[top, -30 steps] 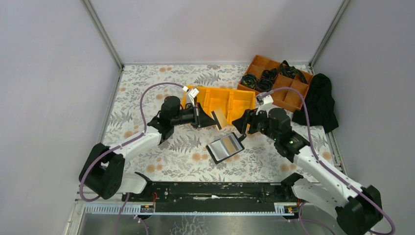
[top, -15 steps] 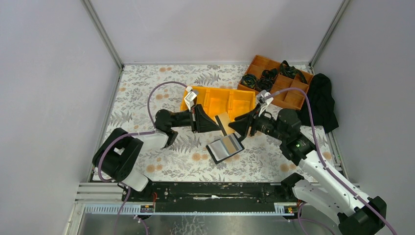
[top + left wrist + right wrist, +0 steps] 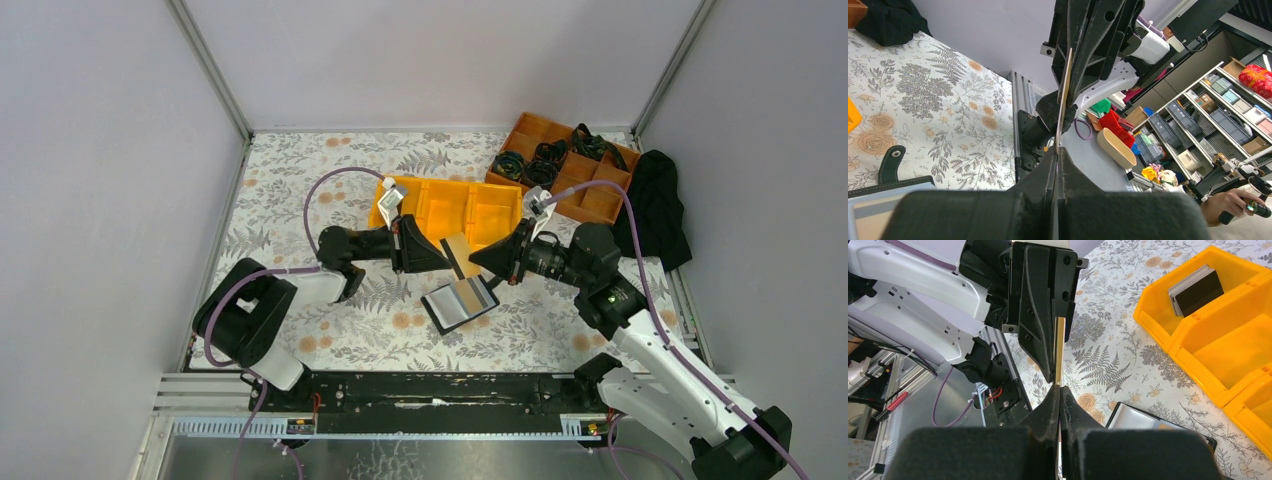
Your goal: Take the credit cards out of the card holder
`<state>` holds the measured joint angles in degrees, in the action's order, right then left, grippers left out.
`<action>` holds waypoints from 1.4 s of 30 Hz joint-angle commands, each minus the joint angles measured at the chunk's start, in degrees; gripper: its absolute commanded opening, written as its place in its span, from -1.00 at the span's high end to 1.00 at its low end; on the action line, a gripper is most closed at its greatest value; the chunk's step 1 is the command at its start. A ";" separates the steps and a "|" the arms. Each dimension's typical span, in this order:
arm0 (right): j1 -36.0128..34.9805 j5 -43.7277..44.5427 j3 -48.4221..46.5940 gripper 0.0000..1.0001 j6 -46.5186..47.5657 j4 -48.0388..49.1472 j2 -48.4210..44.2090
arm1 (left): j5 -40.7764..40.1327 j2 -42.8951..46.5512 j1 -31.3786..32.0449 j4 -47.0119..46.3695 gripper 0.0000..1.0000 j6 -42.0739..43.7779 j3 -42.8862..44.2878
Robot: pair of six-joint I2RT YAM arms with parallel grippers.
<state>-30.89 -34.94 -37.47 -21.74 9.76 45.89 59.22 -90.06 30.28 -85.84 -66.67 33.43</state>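
A tan credit card (image 3: 457, 250) is held edge-up above the table, between the two arms. My left gripper (image 3: 446, 260) is shut on one end of the credit card (image 3: 1063, 100), and my right gripper (image 3: 473, 262) is shut on the other end of the credit card (image 3: 1060, 350). In the left wrist view the left gripper (image 3: 1057, 150) faces the right one (image 3: 1088, 45); in the right wrist view the right gripper (image 3: 1059, 388) faces the left one (image 3: 1040, 305). The black card holder (image 3: 460, 303) lies open below, a card showing in its sleeves (image 3: 1143, 421). Grey credit cards (image 3: 1196, 289) lie stacked in one yellow bin (image 3: 1168, 335) compartment.
The yellow bin (image 3: 470, 192) stands just behind the grippers. An orange tray (image 3: 590, 205) of black cables sits at the back right, with a black cloth (image 3: 657, 205) beside it. Grey walls enclose the floral table (image 3: 300, 190).
My right gripper has moved in toward the left and shut on the free end of the tan card. The left gripper stayed shut on the card, rising slightly and stretching out.
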 commanded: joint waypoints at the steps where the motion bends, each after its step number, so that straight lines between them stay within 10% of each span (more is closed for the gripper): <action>1: 0.22 -2.76 -1.70 1.00 -0.41 3.65 0.11 | 1.39 -0.25 1.01 -5.57 1.00 -0.43 1.85; 10: 0.22 0.79 -1.48 1.00 0.56 2.88 -0.72 | -4.96 0.91 -0.24 -4.60 0.47 0.40 -0.21; 27: 0.18 1.62 -0.63 1.00 -1.16 4.73 -0.08 | -9.41 2.96 -0.25 -5.26 1.00 1.52 -1.70; 33: 0.22 -0.68 -1.57 0.46 -1.36 6.34 2.04 | -4.33 1.88 0.29 -5.56 1.00 -1.24 0.66; 37: 0.22 -2.22 -2.35 0.49 -1.41 7.31 2.68 | -1.58 0.97 1.42 -5.56 1.00 -1.88 1.91; 42: 0.21 -3.84 -2.76 1.00 -1.51 7.74 2.94 | -0.79 -0.30 1.93 -5.67 1.00 -2.06 2.52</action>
<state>-30.72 -37.41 -37.45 -23.44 13.80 48.64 55.31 -89.49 31.18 -87.24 -67.99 34.24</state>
